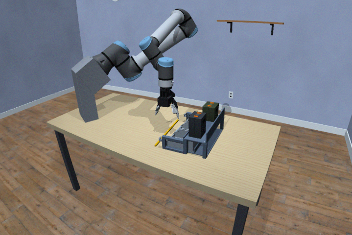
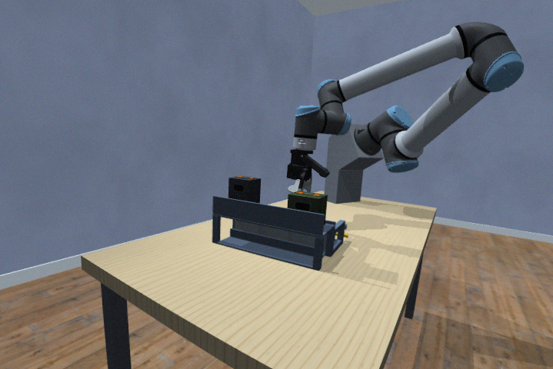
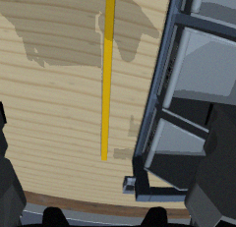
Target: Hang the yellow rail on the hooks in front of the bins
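The yellow rail [image 1: 166,132] lies flat on the table along the front of the blue-grey bin rack [image 1: 194,135], a little apart from it. In the wrist view the rail [image 3: 106,75] runs straight up the frame, left of the rack [image 3: 162,114]. One hook with its small end plate [image 3: 129,184] sticks out at the rack's near corner, close to the rail's end. My gripper [image 1: 166,113] is open and empty and points down, hovering above the rail's far half. In the exterior view the gripper [image 2: 301,180] is behind the green bin, and only the rail's tip [image 2: 345,235] shows.
A black bin [image 1: 197,124] and a green bin [image 1: 210,110] stand in the rack, taller than its front. The grey robot pedestal [image 1: 88,88] stands at the table's far left corner. A wall shelf [image 1: 249,22] hangs well behind.
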`<state>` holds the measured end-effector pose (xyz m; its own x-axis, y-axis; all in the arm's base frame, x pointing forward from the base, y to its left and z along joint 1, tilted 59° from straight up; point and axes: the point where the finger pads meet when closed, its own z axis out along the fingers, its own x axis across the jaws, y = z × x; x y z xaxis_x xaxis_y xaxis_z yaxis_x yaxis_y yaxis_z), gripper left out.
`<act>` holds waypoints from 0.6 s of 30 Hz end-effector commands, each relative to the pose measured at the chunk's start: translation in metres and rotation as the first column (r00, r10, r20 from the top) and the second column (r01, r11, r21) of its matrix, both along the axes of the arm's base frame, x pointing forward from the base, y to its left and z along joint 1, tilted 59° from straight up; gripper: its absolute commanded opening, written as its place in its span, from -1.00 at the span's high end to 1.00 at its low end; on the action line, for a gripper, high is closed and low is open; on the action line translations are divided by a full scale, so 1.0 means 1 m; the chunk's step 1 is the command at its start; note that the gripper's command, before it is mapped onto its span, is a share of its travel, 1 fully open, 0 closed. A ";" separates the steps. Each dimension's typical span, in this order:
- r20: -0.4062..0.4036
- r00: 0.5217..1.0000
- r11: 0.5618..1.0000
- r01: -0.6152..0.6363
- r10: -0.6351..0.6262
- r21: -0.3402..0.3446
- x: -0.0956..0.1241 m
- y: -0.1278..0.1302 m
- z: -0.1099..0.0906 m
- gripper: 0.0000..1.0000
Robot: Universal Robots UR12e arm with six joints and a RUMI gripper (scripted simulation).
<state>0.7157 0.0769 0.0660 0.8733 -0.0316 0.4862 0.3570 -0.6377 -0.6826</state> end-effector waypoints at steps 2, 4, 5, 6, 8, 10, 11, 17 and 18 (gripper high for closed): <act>-0.001 1.000 1.000 0.009 -0.009 0.028 0.002 0.008 -0.004 -1.00; -0.002 1.000 0.999 0.011 -0.011 0.035 0.002 0.010 -0.005 -1.00; -0.002 1.000 0.999 0.011 -0.011 0.038 0.002 0.011 -0.006 -1.00; -0.003 1.000 0.999 0.012 -0.012 0.040 0.002 0.012 -0.006 -1.00; -0.003 1.000 0.999 0.013 -0.013 0.044 0.002 0.013 -0.007 -1.00; -0.003 1.000 0.999 0.013 -0.013 0.045 0.002 0.014 -0.007 -1.00; -0.003 1.000 0.999 0.013 -0.013 0.045 0.002 0.014 -0.007 -1.00; -0.004 1.000 0.999 0.014 -0.014 0.049 0.002 0.015 -0.007 -1.00; -0.004 1.000 0.999 0.014 -0.014 0.049 0.002 0.015 -0.007 -1.00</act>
<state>0.7176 0.0917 0.0587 0.8746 -0.0662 0.4804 0.3461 -0.6086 -0.7140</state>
